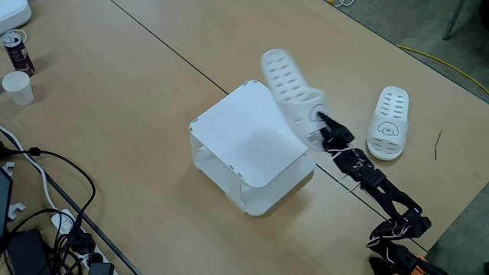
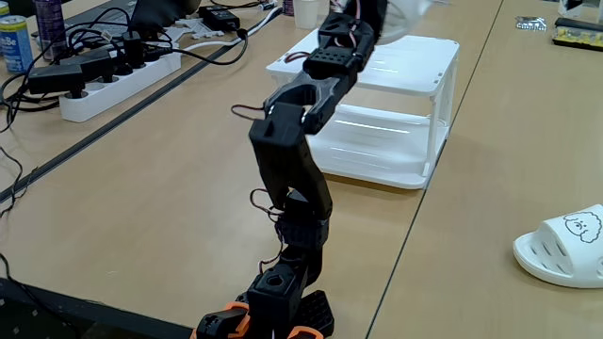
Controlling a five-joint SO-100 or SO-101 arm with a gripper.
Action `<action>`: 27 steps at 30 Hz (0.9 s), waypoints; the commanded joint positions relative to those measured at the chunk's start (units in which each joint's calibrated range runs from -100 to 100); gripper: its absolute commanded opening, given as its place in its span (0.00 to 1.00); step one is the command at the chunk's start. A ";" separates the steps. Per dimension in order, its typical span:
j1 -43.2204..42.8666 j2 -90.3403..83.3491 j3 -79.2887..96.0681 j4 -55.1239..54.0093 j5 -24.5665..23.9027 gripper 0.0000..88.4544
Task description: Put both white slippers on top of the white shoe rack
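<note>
One white slipper hangs tilted in the air over the right edge of the white shoe rack. My gripper is shut on its toe strap, heel end pointing up and away. The other white slipper lies flat on the table to the right of the arm, its puppy face visible on the strap. From the low fixed view the black arm rises in front of the shoe rack, the held slipper is mostly cut off at the top edge, and the lying slipper sits at the right.
A paper cup and a can stand at the far left. Black cables and a power strip crowd the table's left side. A yellow cable runs across the floor past the table's far edge.
</note>
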 commanded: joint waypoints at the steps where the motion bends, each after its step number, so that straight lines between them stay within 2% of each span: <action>1: -4.90 4.31 -10.66 0.10 0.42 0.01; 11: -9.76 14.65 -14.27 0.10 0.42 0.01; 27: -14.11 33.50 -32.58 0.10 0.42 0.01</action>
